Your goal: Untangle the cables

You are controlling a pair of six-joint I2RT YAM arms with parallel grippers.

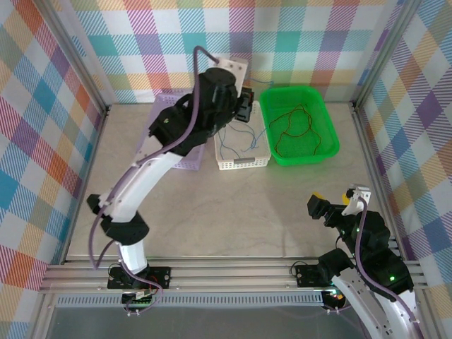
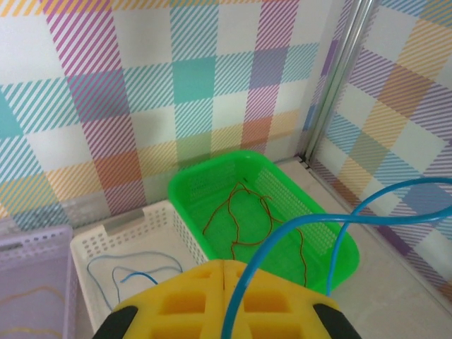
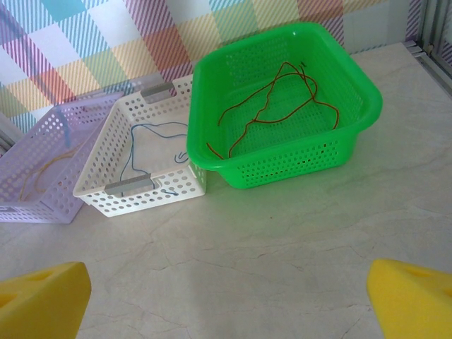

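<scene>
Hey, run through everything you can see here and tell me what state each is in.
Left gripper: shut on a blue cable.
Right gripper: open, holding nothing.
Green basket: holds red-orange cables.
White basket: holds blue cable loops.
Purple basket: holds one pale orange cable.

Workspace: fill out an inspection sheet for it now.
Surface: pale marble-look table, baskets along its far side.
Job's things: red-orange wires in green basket; blue wire in white basket; orange wire in purple basket; lifted blue wire above the baskets.
Clutter: nothing seen.
Grippers: left gripper, jaws shut on the lifted blue wire; right gripper, jaws wide open, holding nothing, over the table.
Cables: purple-grey arm cable running along the left arm.
Surroundings: plaid walls, metal frame posts.
</scene>
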